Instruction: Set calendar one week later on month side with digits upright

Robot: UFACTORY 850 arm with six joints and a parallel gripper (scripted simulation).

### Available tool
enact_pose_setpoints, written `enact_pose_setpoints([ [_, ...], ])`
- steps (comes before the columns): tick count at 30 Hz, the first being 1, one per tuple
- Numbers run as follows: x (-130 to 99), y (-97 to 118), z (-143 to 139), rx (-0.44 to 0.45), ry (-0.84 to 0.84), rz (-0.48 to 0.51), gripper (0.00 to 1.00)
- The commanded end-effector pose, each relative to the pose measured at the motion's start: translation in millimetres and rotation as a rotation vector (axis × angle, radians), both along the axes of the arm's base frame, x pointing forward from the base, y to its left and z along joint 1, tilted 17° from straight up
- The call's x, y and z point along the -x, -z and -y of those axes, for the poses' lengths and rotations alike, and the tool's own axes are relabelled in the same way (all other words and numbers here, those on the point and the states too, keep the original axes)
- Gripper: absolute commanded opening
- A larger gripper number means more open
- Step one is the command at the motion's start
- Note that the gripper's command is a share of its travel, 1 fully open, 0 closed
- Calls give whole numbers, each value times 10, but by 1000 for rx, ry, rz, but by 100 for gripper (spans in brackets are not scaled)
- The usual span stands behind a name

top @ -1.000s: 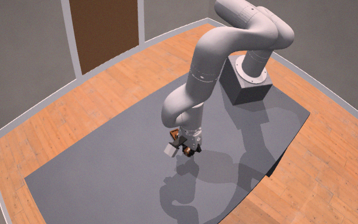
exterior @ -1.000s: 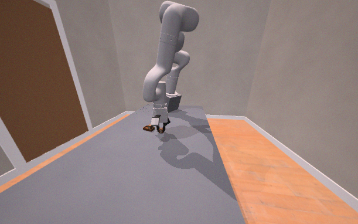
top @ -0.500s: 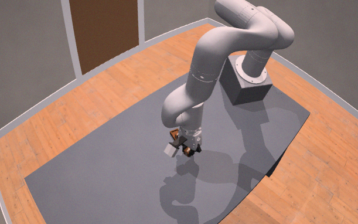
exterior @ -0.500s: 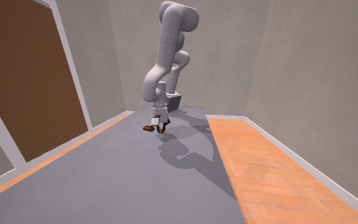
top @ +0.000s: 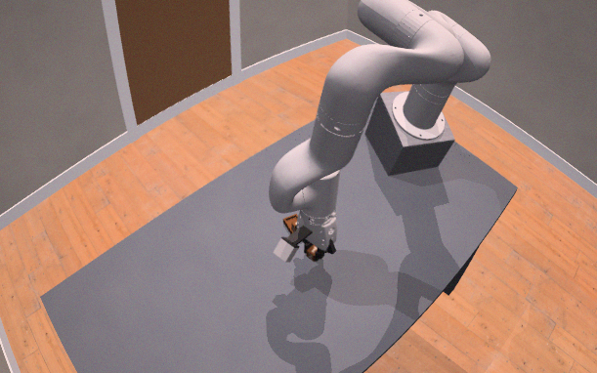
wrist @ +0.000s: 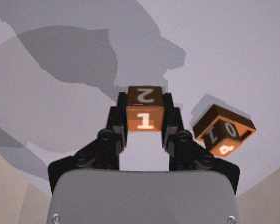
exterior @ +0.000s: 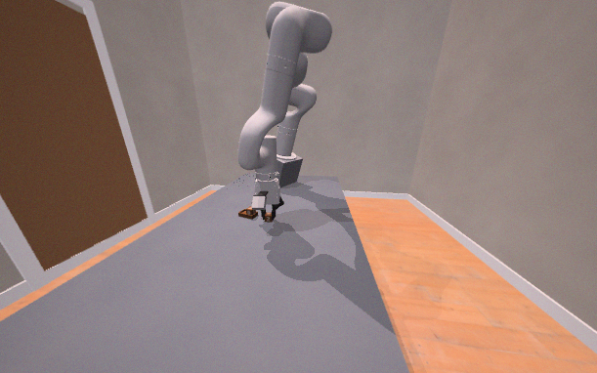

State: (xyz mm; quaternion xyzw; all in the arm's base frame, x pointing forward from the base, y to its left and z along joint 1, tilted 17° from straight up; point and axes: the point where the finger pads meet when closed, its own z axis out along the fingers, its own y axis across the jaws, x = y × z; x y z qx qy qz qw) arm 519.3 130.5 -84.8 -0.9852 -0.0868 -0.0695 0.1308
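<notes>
My gripper (wrist: 144, 104) (top: 319, 251) (exterior: 269, 215) points down and is shut on a brown cube (wrist: 144, 119) (top: 312, 251) (exterior: 268, 218), one finger against each side. In the wrist view this cube shows a bright upright 1 on the nearer face and a darker 2, upside down, on the face beyond. I cannot tell whether it touches the table. The brown tray (wrist: 237, 116) (top: 286, 220) (exterior: 241, 214) is on the table, to the right of the gripper in the wrist view. A second cube (wrist: 224, 141) is at the tray, turned at an angle, showing 1, 0 and what looks like a 4. How it rests there is unclear.
The grey table (top: 187, 273) (exterior: 162, 293) carries the arm's shadows. The robot's base block (top: 382, 142) (exterior: 289, 171) stands at the far end. The light-grey wrist camera box (top: 285, 249) (exterior: 259, 202) juts out beside the gripper, near the tray.
</notes>
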Motion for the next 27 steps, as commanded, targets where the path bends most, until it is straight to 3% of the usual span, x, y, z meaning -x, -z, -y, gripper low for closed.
enact_pose_setpoints([
  [1,-7,-12,2,0,0,1,27],
  [5,8,-137,37,0,0,1,27],
  [9,41,-403,113,0,0,1,27],
  [11,41,-403,113,0,0,1,27],
  [19,98,-882,248,0,0,1,27],
  [27,108,-961,270,0,0,1,27],
])
